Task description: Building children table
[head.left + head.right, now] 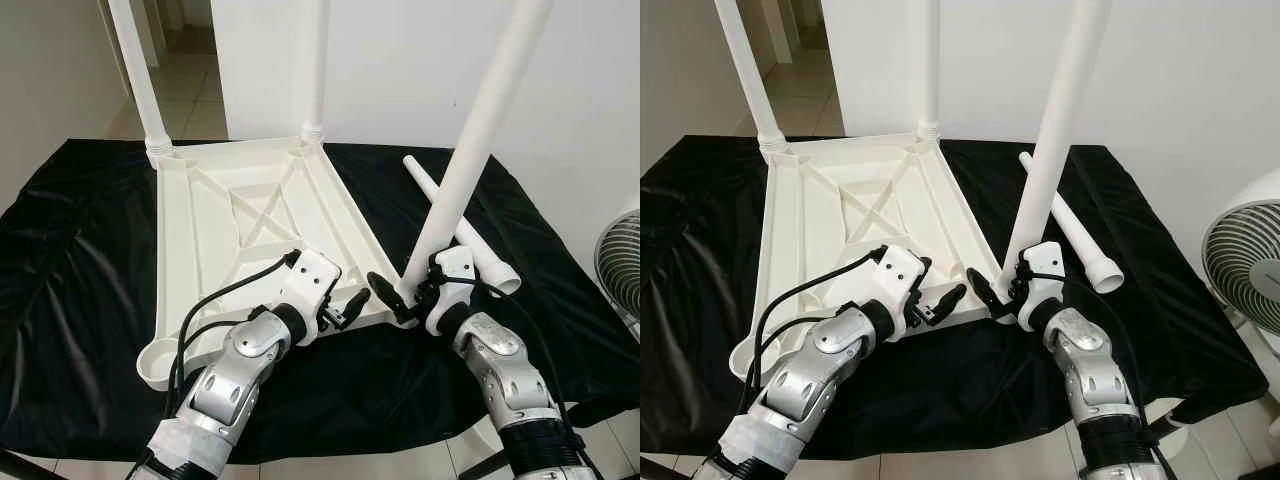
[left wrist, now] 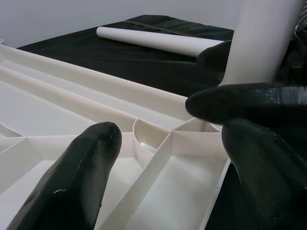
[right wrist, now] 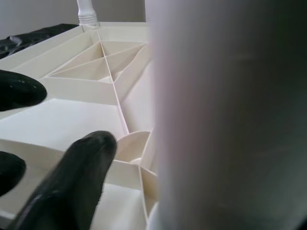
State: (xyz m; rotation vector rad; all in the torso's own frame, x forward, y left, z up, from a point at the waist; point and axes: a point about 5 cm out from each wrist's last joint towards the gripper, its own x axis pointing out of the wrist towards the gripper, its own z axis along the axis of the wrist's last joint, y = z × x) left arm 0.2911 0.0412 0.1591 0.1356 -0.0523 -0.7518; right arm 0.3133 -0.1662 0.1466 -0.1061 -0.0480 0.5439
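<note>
A white plastic table top [image 1: 200,230] lies upside down on a black cloth. Two white legs [image 1: 135,70] [image 1: 312,60] stand in its far corners. My right gripper [image 1: 405,292] is open around the base of a third leg [image 1: 480,120], which leans to the right over the near right corner. In the right wrist view this leg [image 3: 225,115] rises beside the round corner socket [image 3: 134,143]. My left gripper [image 1: 352,303] is open just left of that corner, its fingers [image 2: 72,182] spread above the ribs and socket [image 2: 146,139]. A fourth leg [image 1: 485,255] lies on the cloth to the right.
The black cloth [image 1: 80,250] covers the whole work surface and drapes over its edges. A white fan [image 1: 620,260] stands at the far right, beyond the cloth. The empty near left corner socket [image 1: 155,365] sits by my left arm. A white wall is behind.
</note>
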